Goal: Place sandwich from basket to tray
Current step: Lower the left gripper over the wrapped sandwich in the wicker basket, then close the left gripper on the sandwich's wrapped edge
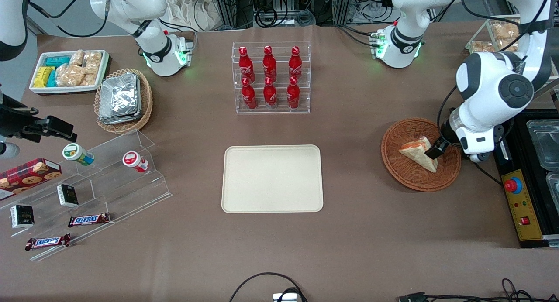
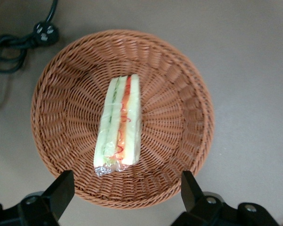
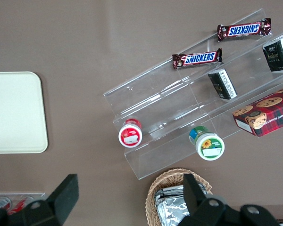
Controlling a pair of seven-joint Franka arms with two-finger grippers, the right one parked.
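Observation:
The sandwich (image 1: 418, 154), a clear-wrapped wedge of pale bread with red-orange filling along its edge (image 2: 120, 122), lies in the round reddish-brown wicker basket (image 1: 395, 164) toward the working arm's end of the table. My left gripper (image 1: 436, 150) hangs high over the basket, above the sandwich and not touching it. In the left wrist view the gripper (image 2: 126, 194) is open, its black fingers (image 2: 61, 188) spread wide over the basket (image 2: 179, 117) with nothing between them. The cream-beige tray (image 1: 272, 178) lies flat and bare mid-table, toward the parked arm from the basket.
A clear rack of red bottles (image 1: 270, 77) stands farther from the camera than the tray. A black-and-yellow control box with a red button (image 1: 514, 186) sits beside the basket. Toward the parked arm's end are an acrylic snack stand (image 1: 87, 193), an oval basket of foil packs (image 1: 122, 99) and a white snack bin (image 1: 70, 70).

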